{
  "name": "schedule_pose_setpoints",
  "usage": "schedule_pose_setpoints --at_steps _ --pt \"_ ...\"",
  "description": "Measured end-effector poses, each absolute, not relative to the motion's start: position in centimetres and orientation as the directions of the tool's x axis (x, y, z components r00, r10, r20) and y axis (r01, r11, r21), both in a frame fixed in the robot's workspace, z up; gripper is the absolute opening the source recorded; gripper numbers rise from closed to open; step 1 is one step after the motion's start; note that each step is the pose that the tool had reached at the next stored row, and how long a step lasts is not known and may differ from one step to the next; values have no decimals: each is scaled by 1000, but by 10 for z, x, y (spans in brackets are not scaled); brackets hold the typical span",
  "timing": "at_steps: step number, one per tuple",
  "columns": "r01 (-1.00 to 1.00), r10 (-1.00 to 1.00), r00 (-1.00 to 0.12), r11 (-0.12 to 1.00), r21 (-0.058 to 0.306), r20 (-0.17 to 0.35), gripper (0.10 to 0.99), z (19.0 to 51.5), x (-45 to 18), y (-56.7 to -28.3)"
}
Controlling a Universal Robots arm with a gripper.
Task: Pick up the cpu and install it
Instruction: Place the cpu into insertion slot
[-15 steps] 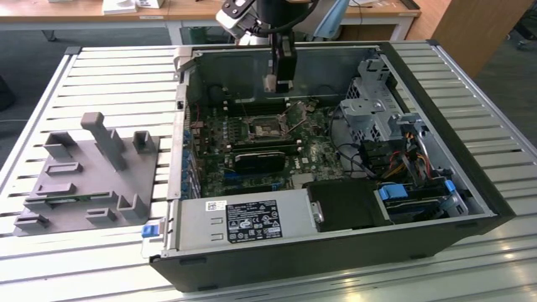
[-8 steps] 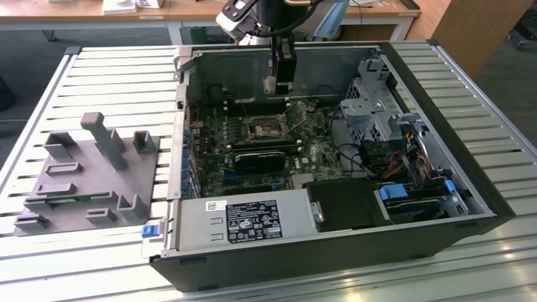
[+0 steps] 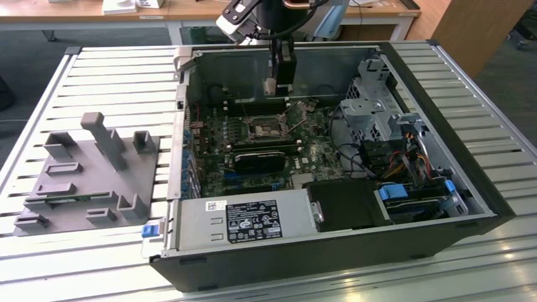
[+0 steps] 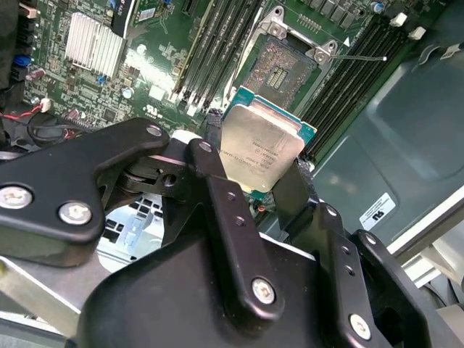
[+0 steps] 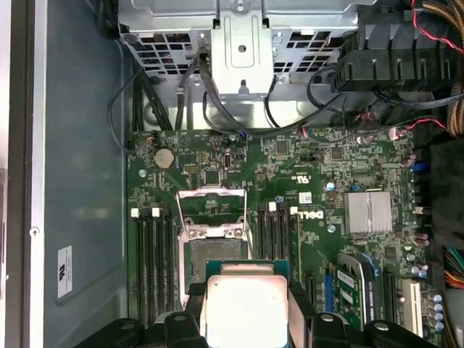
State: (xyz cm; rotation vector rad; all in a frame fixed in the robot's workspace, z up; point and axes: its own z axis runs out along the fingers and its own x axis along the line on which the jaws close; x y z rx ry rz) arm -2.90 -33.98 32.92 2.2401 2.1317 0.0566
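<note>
Gripper [image 4: 254,159] clamps one cpu [image 4: 262,143] (silvery top), seemingly above one open socket [image 4: 279,69].

Pale slatted metal table [image 3: 495,126] with bright glare along its near edge, dark grey floor [image 3: 34,47] behind, long wooden desk [image 3: 75,16], white boxes [image 3: 126,6] on it, light wooden panel [image 3: 470,28] at the exterior view's right

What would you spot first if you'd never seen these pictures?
A big open computer case lies on a slatted table, its green motherboard on show. In both wrist views the black gripper pinches the cpu, a shiny square chip, over the motherboard near the open socket. On the exterior view's left sits a grey tray.
</note>
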Motion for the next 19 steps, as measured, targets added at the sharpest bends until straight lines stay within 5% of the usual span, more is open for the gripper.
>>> schedule_pose_setpoints --at_steps 19 --pt "997 999 50 -49 60 -7 533 315 -29 -340"
